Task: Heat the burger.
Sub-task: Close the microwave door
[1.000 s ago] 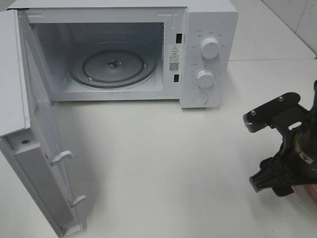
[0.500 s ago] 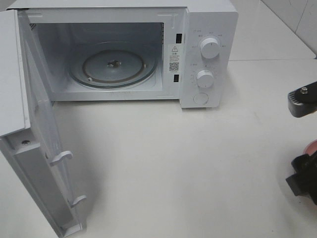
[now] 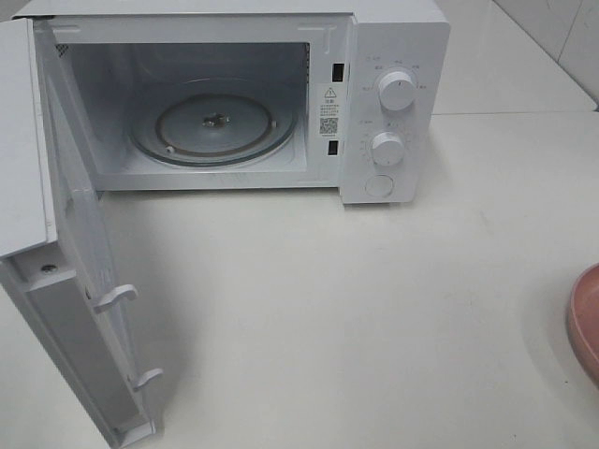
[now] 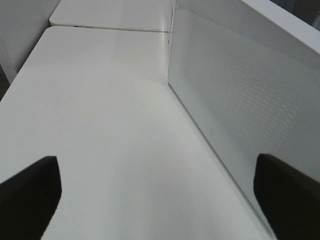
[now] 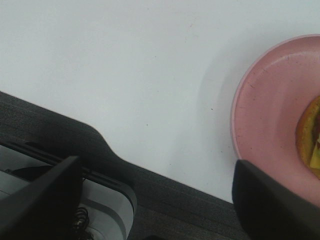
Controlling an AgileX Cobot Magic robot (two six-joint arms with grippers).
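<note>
Burger (image 5: 311,140) on pink plate (image 5: 265,120); microwave (image 3: 234,103) open, turntable bare; both grippers' fingers spread.

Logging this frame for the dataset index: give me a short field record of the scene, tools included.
appliance: white box-shaped microwave, at the back of the table
door: white microwave door swung fully open on the left
cavity: round glass turntable, nothing on it
food: small round burger, only an edge visible, on the round pink plate at the table's right edge
surface: white tabletop
left tool: open, beside the door, holding nothing
right tool: open, near the plate, holding nothing
</note>
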